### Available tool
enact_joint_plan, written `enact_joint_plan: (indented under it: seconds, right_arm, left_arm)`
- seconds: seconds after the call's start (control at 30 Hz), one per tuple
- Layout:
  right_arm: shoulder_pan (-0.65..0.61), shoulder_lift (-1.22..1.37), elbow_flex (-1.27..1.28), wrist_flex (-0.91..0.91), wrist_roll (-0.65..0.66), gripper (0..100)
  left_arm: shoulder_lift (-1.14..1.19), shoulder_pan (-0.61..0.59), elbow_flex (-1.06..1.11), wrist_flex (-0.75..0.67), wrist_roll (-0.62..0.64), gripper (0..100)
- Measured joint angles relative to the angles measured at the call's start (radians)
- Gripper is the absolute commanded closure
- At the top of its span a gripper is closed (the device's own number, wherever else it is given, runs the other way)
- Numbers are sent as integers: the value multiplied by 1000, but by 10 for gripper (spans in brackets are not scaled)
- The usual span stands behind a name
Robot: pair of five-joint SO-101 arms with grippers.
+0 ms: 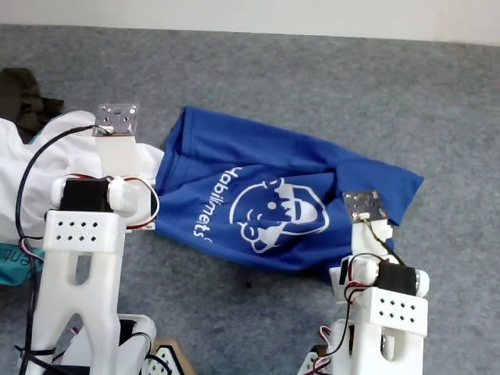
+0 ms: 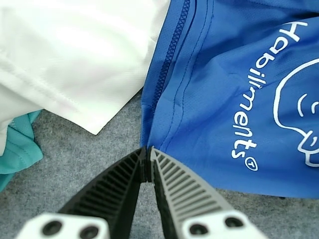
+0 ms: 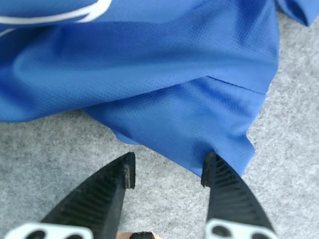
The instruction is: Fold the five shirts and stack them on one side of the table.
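Looking down from the high view, I have the blue shirt (image 1: 273, 195) lying rumpled across the middle of the grey table (image 1: 437, 94), print side up. My left gripper (image 2: 145, 152) sits at the shirt's nine o'clock edge, jaws pressed together on the stitched hem corner, so it has a pinch of blue cloth. My right gripper (image 3: 169, 169) is at the shirt's four o'clock corner, spread wide with nothing in it; one of its fingertips (image 3: 212, 167) meets the edge of the fabric, the other is over bare table just beside the cloth. A white shirt (image 1: 62, 156) lies at nine o'clock on the table, touching the blue one, with a teal garment (image 1: 9, 262) at eight o'clock and a dark garment (image 1: 23, 94) at ten.
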Motion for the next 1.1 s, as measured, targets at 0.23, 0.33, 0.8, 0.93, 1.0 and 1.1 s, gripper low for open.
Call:
enact_joint_plan:
  seconds: [0.23, 0.33, 0.8, 0.93, 1.0, 1.1]
  right_arm:
    - [110, -2, -112, 84, 43, 775]
    - [126, -2, -120, 133, 63, 775]
    - [334, -3, 126, -100, 143, 776]
    - [318, -3, 183, -176, 143, 778]
    - [296, -3, 198, -219, 140, 778]
    - [272, -2, 216, -285, 106, 778]
  left_arm:
    - [0, 0, 0, 0, 0, 986]
    - [0, 0, 0, 0, 0, 986]
    - [0, 0, 0, 0, 0, 986]
    - [0, 0, 0, 0, 0, 986]
    - [0, 0, 0, 0, 0, 986]
    - [0, 0, 0, 0, 0, 986]
